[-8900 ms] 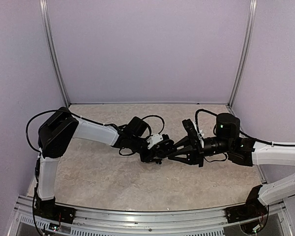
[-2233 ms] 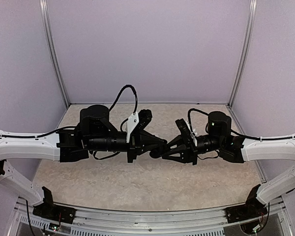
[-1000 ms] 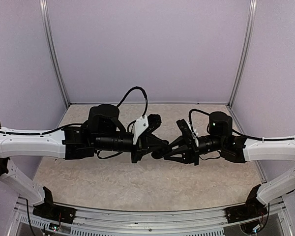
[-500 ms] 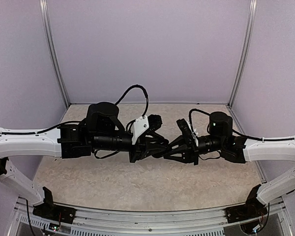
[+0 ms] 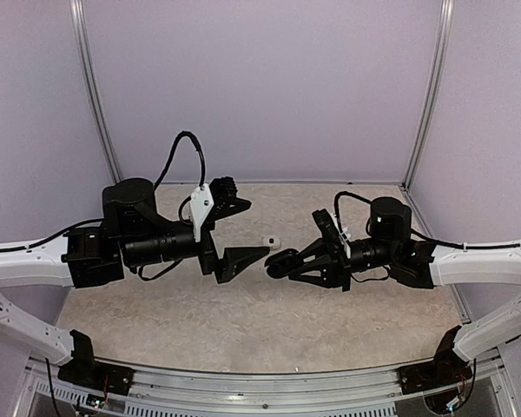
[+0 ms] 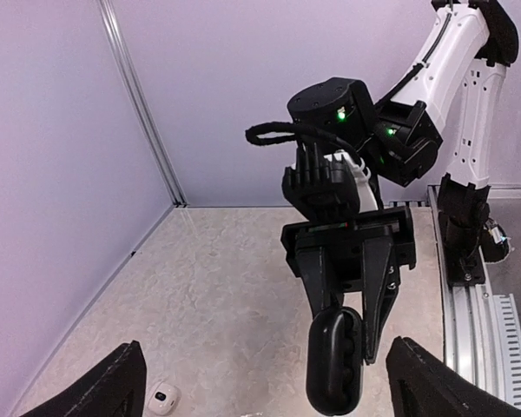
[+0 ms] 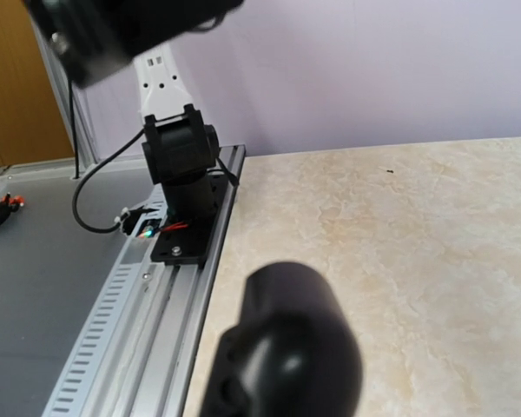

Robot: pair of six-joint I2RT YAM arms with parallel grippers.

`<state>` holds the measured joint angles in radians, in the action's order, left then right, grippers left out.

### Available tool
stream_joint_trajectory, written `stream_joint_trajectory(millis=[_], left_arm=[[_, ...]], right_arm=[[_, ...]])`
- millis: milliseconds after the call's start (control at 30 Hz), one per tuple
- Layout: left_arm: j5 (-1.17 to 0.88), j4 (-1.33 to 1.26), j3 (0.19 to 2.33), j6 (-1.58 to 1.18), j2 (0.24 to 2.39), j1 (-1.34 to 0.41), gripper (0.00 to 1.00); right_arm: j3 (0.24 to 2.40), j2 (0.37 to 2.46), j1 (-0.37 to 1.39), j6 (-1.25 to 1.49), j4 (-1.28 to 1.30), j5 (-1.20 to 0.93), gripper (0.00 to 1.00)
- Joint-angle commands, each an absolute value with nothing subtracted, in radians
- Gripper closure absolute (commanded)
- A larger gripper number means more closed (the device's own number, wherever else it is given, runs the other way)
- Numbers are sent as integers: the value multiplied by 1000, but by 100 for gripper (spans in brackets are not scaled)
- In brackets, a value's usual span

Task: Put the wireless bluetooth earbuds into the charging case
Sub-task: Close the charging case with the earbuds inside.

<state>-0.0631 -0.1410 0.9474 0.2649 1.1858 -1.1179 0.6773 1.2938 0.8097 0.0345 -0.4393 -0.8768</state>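
Hanging above the table (image 5: pixel 200 323), the left gripper (image 5: pixel 255 228) stood with its fingers wide apart, facing the right gripper (image 5: pixel 286 262), which was clamped on the black charging case (image 6: pixel 333 369); the earbuds could not be made out.

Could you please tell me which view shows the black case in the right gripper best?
The left wrist view: the black case sits whole and sharp in the right gripper. Top external shows it small and dark; right wrist, close but blurred.
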Motion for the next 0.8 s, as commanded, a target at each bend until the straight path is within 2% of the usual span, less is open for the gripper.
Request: stream_joint_trajectory(millis=[0, 200, 767], left_arm=[[-42, -226, 899, 186, 1174, -1091, 1], [67, -247, 906, 68, 1209, -1036, 1], [6, -143, 987, 231, 1354, -1112, 1]], right_arm=[[687, 1267, 816, 39, -469, -887, 100], [699, 1266, 817, 35, -454, -899, 100], [709, 1279, 818, 31, -445, -902, 100]])
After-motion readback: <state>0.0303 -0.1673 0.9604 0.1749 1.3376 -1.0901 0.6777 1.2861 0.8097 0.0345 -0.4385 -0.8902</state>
